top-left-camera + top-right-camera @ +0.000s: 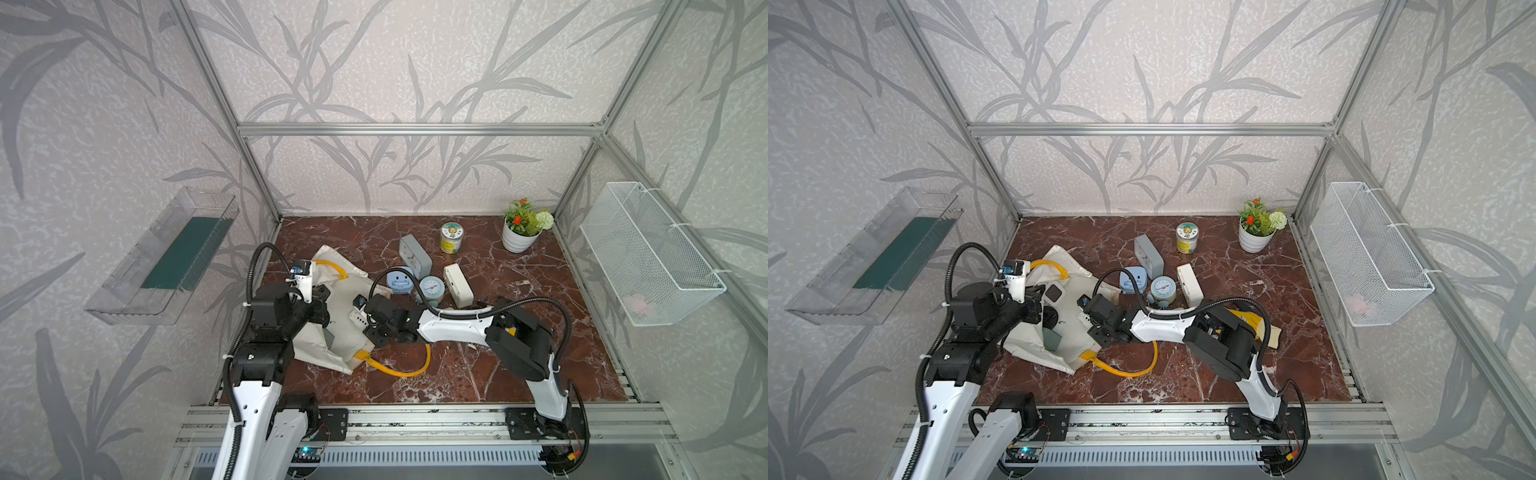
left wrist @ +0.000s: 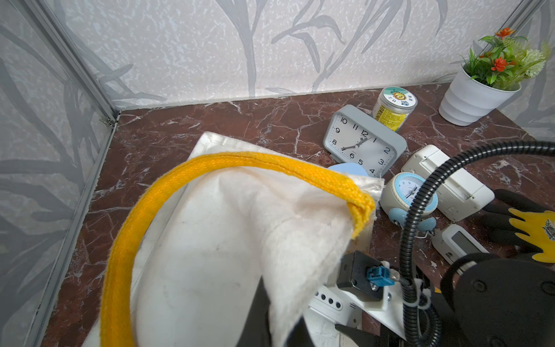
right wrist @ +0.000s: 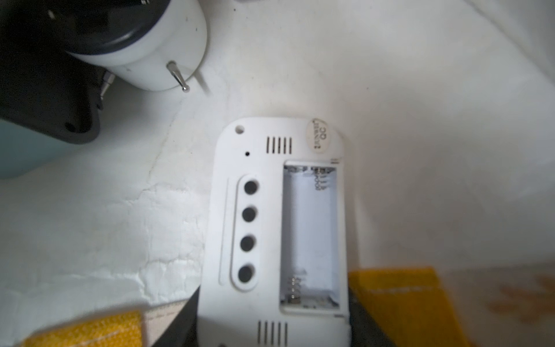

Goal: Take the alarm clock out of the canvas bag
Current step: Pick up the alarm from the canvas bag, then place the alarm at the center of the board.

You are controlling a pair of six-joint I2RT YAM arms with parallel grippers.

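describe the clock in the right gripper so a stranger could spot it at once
Find the canvas bag lying on the left half of the marble table. In its mouth, held by the right gripper, is a white alarm clock, back up. Unlike the round white clock beside it, it is a flat slab with four button holes in a row and an empty, open battery bay.

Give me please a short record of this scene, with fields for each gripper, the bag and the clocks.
left gripper: shut on canvas bag fabric, lifting it
right gripper: at the bag mouth, shut on white clock, back side up
in bag: round white clock
out on table: grey clock, blue clock, round blue-faced clock, white box clock
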